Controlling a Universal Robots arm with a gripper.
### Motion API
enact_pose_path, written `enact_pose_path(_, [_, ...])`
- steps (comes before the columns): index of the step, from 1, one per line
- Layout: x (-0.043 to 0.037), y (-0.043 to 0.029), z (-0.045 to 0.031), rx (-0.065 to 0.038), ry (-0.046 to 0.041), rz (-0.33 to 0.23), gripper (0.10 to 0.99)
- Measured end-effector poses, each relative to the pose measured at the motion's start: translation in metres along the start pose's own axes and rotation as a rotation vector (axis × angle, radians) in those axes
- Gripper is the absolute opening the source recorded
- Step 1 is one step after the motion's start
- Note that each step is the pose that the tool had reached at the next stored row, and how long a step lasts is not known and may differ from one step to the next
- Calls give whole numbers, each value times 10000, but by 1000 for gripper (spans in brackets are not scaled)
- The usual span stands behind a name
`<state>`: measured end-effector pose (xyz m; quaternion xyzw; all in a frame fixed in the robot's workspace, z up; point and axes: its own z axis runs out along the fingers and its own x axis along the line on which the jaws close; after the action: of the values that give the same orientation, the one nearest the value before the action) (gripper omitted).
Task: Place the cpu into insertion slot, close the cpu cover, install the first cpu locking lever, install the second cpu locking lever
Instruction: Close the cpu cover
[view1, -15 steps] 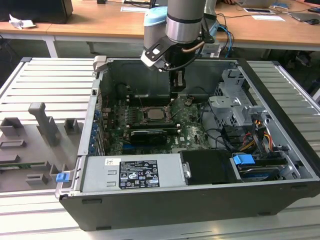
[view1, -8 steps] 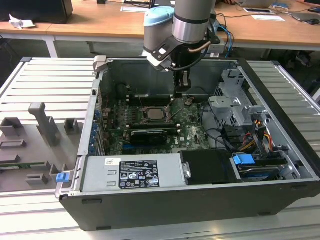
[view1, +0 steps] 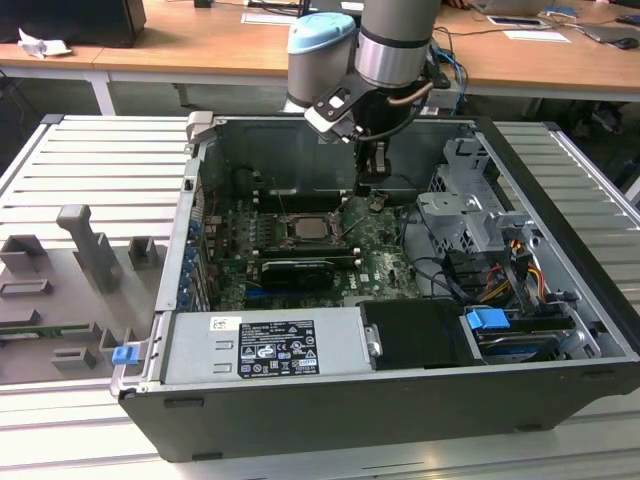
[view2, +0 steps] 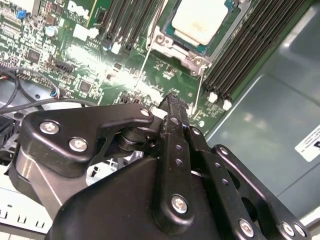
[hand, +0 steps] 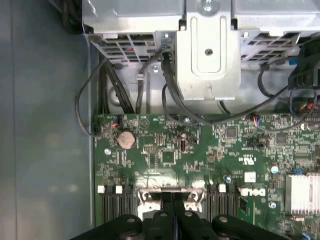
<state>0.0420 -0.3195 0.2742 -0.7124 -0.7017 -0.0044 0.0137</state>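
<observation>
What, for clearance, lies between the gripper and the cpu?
In the second wrist view, green circuit board and the insertion slot's metal rim separate gripper from cpu.

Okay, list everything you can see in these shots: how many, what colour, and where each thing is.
computer case: one, black, lying open on the ribbed metal table
circuit board: one, green, on the case floor
cpu: one, silvery-beige top, mid-board
cpu cover: one, silver frame, around the cpu
power supply: one, silver-grey, along the case's near side in the exterior view
drive cage: one, grey metal, at the exterior view's right of the board
coin battery: one, silver, on the board near the black cables
heat sink: one, silver, finned, on the board
fixtures: several, grey, on the table at the exterior view's left
robot arm: one, silver and blue, over the case
pincer: one, black, shut and empty, above the board beside the cpu
</observation>
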Motion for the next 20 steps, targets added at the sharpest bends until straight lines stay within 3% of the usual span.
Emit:
enact_pose_path(9, [6, 220, 6, 187, -3, -91, 106])
enact_pose_path(11, [6, 227, 14, 175, -7, -184, 106])
enact_pose_path(14, [5, 228, 50, 68, -7, -243, 106])
enact_pose_path(20, [1, 221, 194, 71, -11, -420, 106])
